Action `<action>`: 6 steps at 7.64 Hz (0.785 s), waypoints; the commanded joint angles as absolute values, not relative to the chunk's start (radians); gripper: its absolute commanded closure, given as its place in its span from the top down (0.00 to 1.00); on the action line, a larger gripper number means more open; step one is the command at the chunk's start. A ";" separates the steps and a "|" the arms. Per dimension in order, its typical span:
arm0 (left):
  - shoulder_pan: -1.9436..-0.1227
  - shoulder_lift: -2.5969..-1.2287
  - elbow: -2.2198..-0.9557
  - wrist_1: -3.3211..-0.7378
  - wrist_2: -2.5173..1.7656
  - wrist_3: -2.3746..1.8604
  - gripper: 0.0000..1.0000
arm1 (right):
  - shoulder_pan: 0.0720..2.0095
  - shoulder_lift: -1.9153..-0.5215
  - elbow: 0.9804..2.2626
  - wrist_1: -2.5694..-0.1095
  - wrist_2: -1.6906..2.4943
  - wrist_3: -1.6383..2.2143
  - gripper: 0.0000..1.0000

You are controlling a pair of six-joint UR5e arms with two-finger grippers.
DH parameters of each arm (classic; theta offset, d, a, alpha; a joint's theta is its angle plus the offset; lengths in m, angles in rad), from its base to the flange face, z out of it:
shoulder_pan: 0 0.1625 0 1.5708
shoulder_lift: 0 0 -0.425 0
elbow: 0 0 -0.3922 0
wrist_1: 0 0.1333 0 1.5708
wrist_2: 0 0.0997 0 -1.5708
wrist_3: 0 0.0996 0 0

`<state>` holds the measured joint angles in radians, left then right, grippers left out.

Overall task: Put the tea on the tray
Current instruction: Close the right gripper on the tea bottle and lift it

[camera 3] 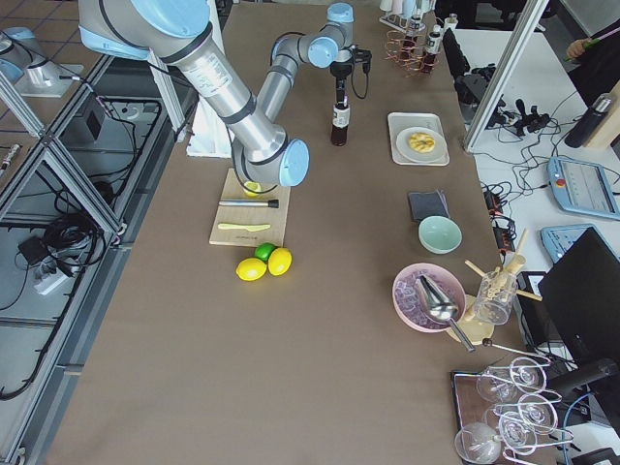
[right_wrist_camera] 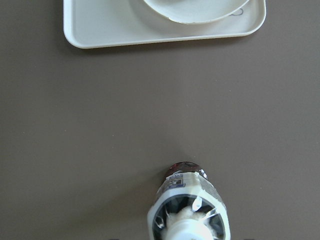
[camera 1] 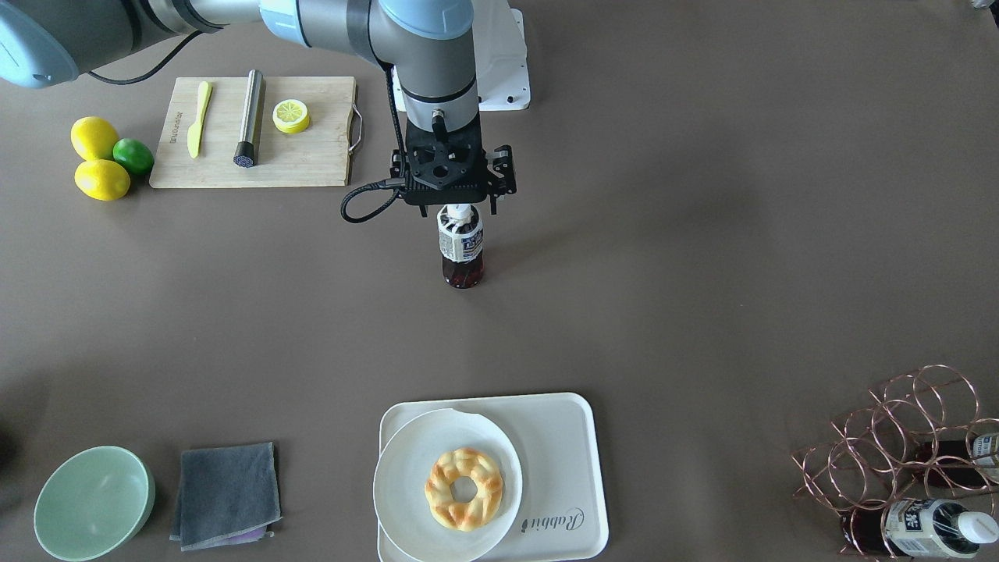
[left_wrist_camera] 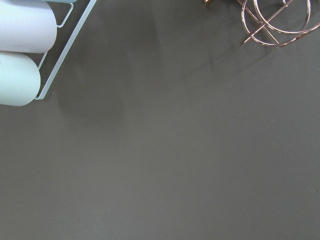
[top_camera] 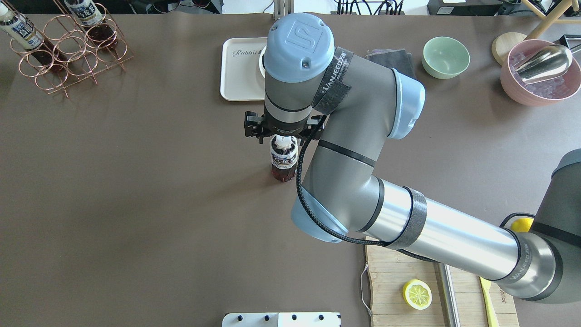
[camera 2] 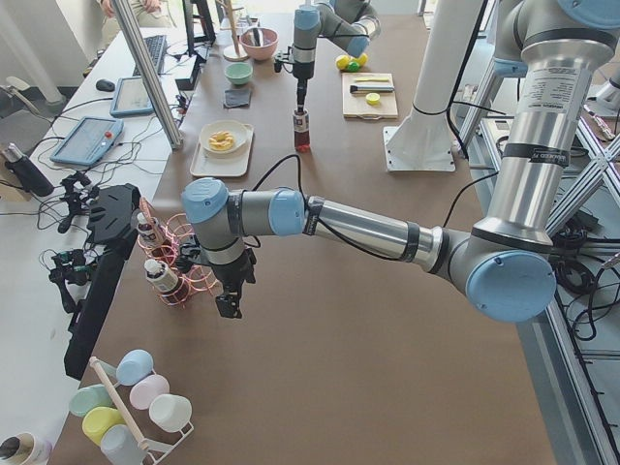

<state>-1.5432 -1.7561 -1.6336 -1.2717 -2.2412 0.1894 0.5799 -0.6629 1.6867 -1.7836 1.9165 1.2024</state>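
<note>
Bottle point(camera 1: 461, 250) upright mid-tabletop point(camera 1: 702, 312) beneath the right claw point(camera 1: 460, 209); its hold cannot be told. Tipping is risked where the plate point(camera 1: 406, 484) crowds the tray point(camera 1: 558, 445).

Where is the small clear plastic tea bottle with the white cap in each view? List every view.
Front-facing: small clear plastic tea bottle, centre.
Overhead: centre.
Exterior left: top, far.
Exterior right: top centre.
Left wrist: absent.
Right wrist: bottom edge.
Shared landmark: cream-white rectangular plastic tray, all but left wrist.

a mint bowl point(camera 1: 94, 499) sits just beside a grey cloth point(camera 1: 226, 492), well apart from the cutting board point(camera 1: 312, 160).
</note>
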 commanded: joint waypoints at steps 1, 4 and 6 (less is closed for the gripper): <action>-1.543 -1.759 -1.628 -1.272 -2.241 0.190 0.98 | 0.587 -0.666 1.689 -1.786 1.911 1.201 0.76; -1.543 -1.759 -1.628 -1.272 -2.241 0.190 0.98 | 0.592 -0.667 1.689 -1.787 1.908 1.203 0.73; -1.543 -1.759 -1.629 -1.272 -2.243 0.190 0.98 | 0.577 -0.667 1.694 -1.799 1.905 1.229 0.31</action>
<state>-1.5432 -1.7594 -1.6281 -1.2717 -2.2419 0.1902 0.5886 -0.6663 1.6907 -1.7881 1.9083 1.2090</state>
